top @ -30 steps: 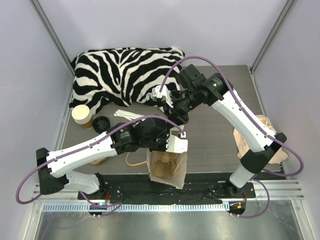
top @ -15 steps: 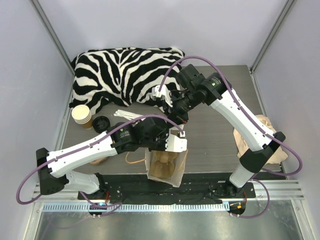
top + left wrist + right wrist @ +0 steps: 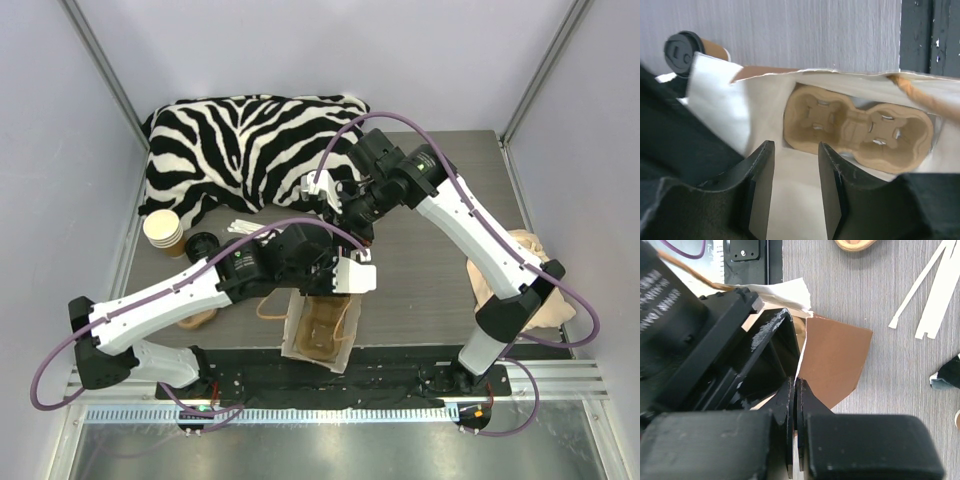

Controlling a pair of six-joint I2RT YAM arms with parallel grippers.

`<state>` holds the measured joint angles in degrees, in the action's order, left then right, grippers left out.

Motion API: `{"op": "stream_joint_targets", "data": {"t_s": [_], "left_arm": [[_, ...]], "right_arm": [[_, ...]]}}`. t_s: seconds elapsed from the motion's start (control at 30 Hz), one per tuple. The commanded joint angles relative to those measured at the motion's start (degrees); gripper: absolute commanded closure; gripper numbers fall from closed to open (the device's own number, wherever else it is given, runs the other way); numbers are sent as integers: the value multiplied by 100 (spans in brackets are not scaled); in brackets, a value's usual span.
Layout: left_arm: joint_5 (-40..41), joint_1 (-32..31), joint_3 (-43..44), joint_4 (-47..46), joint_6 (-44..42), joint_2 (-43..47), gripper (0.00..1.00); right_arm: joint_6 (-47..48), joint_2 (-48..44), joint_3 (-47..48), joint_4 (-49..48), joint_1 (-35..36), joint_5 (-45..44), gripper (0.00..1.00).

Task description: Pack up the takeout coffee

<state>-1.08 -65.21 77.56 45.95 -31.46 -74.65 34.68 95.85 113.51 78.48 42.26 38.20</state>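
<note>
A paper bag (image 3: 755, 120) is seen at the near edge of the table (image 3: 420, 285), between the 2 arms. It is brown on the outside and white on the inside. Its top is open. A brown cup tray (image 3: 857, 127) with 2 round cup spots is seen lying at the bottom of the bag.

The coffee (image 3: 203, 245) is found on the table, off to the left of the bag and outside it. It is a brown cup with a round black lid. It is placed just beside a stack of cups (image 3: 163, 229) with no lids. It is not touched by either gripper.

The left gripper (image 3: 796, 150) is placed at the mouth of the bag. Its jaws are parted by a middling gap, and nothing is pinched between them. Only the white inside of the bag is seen through the gap.

The right gripper (image 3: 795, 382) is closed tight on the far edge of the bag. The thin paper is pinched between its 2 fingers (image 3: 785, 405).

A zebra cloth (image 3: 250, 145) is spread at the back of the table.
</note>
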Motion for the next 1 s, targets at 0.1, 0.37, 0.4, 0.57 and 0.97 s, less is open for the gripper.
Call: {"op": "stream_joint_targets", "data": {"t_s": [0.1,0.37,0.4,0.57,0.97], "left_arm": [[-23,-97,321,10,79,188,56],[-339,-132,566,88,9,697,45],[-384,-132,628,133,-44,819,43],[-709,-132,1023,554,-71,1137,36],[-646,1455,1989,265,1431,1051,27]], "right_arm": [[110,3,233,528,10,39,99],[145,-23,127,555,-34,-23,99],[171,-32,127,581,-51,-14,99],[189,-84,22,599,-104,-23,99],[84,-523,-566,564,-455,-242,99]]}}
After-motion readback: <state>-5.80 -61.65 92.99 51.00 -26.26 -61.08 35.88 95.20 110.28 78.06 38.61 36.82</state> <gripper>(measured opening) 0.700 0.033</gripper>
